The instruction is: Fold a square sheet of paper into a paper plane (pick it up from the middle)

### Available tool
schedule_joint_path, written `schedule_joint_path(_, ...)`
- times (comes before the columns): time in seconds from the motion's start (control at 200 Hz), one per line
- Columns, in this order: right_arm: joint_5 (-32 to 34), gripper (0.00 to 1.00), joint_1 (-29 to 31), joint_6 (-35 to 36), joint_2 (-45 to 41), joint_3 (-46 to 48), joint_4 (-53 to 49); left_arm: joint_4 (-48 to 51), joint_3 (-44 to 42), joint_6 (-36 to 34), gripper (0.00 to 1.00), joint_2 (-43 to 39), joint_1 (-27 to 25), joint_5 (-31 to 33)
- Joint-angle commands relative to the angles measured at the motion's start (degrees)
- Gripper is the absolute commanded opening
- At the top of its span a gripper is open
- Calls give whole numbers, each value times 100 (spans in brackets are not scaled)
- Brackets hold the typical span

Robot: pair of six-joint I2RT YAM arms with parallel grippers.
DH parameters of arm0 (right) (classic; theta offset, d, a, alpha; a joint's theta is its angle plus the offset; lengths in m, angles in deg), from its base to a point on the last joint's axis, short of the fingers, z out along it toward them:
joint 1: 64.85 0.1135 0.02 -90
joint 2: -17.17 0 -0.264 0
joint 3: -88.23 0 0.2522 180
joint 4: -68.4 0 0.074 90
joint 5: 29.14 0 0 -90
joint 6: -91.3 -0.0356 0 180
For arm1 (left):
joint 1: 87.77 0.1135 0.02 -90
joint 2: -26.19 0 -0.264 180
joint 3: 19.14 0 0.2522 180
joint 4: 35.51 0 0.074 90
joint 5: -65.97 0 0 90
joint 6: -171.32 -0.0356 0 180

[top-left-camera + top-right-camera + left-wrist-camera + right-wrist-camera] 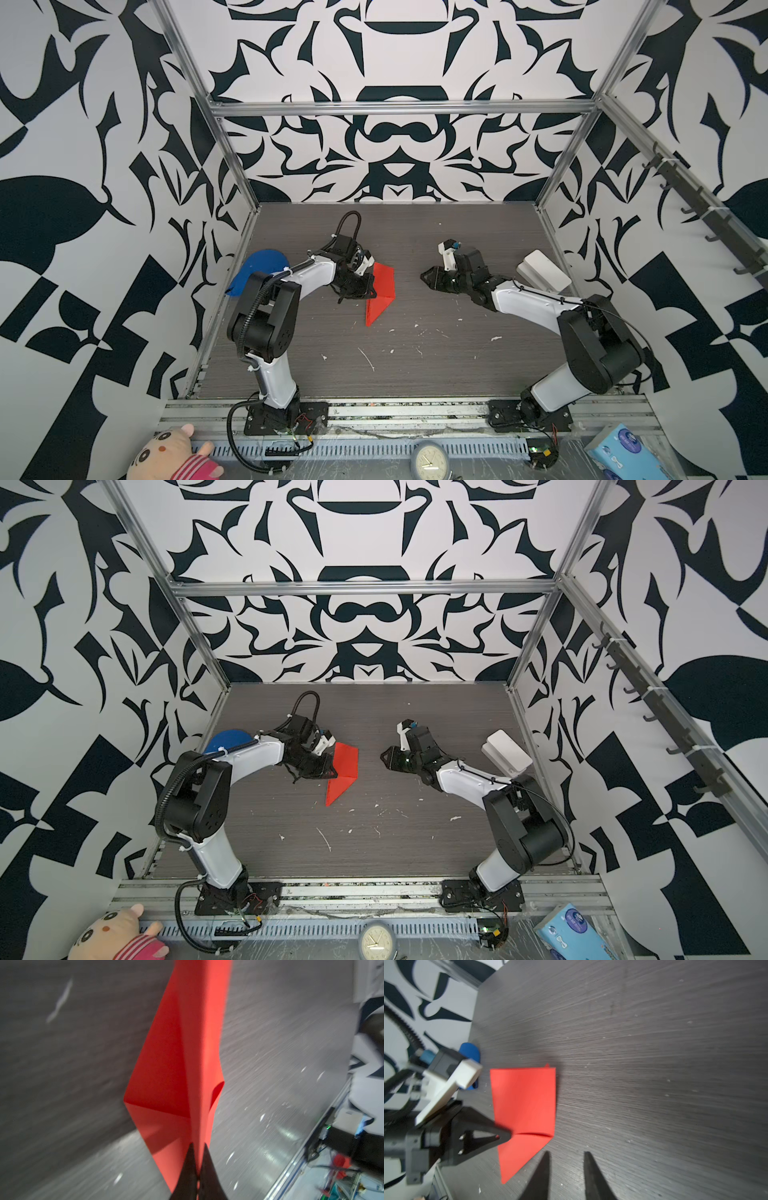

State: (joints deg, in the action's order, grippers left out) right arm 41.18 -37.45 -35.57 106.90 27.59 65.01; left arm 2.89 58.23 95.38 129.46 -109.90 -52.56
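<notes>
I read left pincer [371, 292] clamped on the paper [383, 284], long axis 12-to-6; right pincer [427, 277] (apart, empty) sits at its 3 o'clock.

red paper [384, 286]: 1
robot arms [270, 316] [594, 345]: 2
blue cloth [262, 259]: 1
white box [544, 270]: 1
plush toy [170, 457]: 1
clock [429, 461]: 1
tissue pack [623, 453]: 1

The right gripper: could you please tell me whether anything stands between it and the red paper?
Nothing visible does. Only bare tabletop lies between the open right gripper and the folded red paper, which the left gripper pinches on its far side.
</notes>
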Motion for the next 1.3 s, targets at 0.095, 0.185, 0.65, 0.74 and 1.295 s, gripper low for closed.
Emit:
schedule_joint_path(0.095, -1368, 55, -41, -286, 317, 104, 927, -2354, -571, 2097, 6, -96, 20, -968)
schedule_joint_path(0.185, -1864, 59, -50, -542, 620, 62, 1356, -3302, -834, 2714, 7, -164, 13, -1251)
schedule_joint_path(0.65, -2771, 59, -107, -1655, 1334, -78, 3336, -3962, -1096, 3048, 7, -597, 18, -2053)
schedule_joint_path(0.74, -2825, 55, -179, -1996, 1469, -13, 3898, -3910, -1097, 3001, 7, -623, 16, -2060)
schedule_joint_path(1.295, -2817, 30, -279, -2053, 1566, 117, 4014, -2654, -713, 2118, 7, -427, 38, -1937)
